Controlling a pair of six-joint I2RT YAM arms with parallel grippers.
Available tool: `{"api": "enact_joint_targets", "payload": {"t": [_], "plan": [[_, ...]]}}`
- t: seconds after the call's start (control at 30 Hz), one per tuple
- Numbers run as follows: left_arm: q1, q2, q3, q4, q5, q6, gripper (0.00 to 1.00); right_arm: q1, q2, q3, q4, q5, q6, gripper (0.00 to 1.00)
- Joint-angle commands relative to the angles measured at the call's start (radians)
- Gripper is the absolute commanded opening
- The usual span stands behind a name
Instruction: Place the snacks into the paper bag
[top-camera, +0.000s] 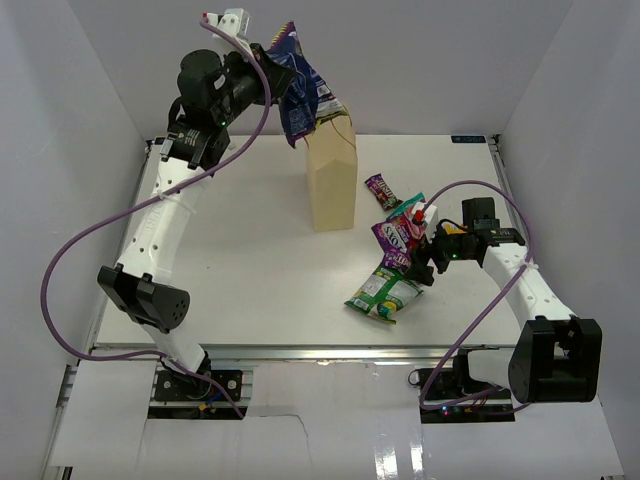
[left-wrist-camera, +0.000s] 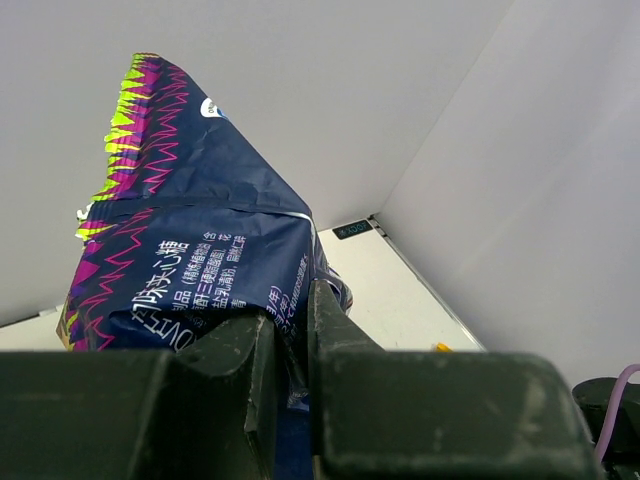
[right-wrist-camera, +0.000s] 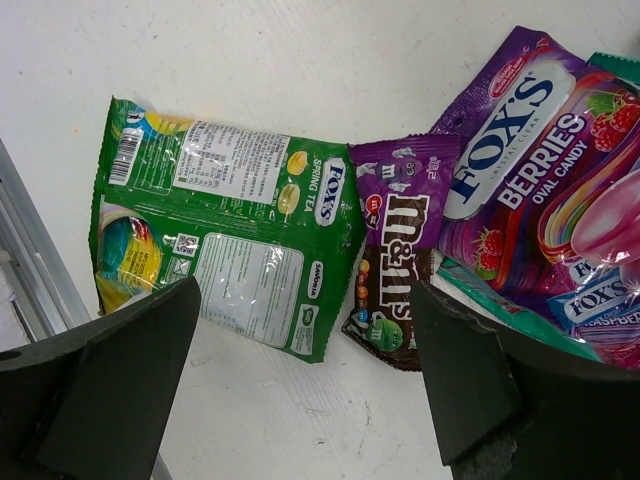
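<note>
Right end effector fingers wide apart, hovering over green-white bag, M&M's packet, purple berries bag on tabletop; labels legible only in right wrist view. Left end effector clamped on dark-blue bag. Top view alone shows paper bag upright mid-tabletop, dark-blue bag hanging over its top, small purple bar nearby.

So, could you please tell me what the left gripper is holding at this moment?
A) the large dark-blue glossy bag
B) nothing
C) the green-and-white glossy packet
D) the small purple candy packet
A: the left gripper is shut on the large dark-blue glossy bag, which is raised near the top of the tall tan kraft-paper bag.
</note>
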Motion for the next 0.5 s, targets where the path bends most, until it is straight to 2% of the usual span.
{"api": "enact_joint_targets", "payload": {"t": [0.0, 0.47], "plan": [[-0.001, -0.107, 0.069, 0.172, -0.026, 0.028, 0.0, -0.001, -0.011, 0.015, 0.022, -0.029, -0.006, 0.91], [-0.001, -0.095, 0.086, 0.149, -0.095, 0.122, 0.0, -0.001, -0.013, 0.01, 0.02, -0.029, -0.006, 0.91]]}}
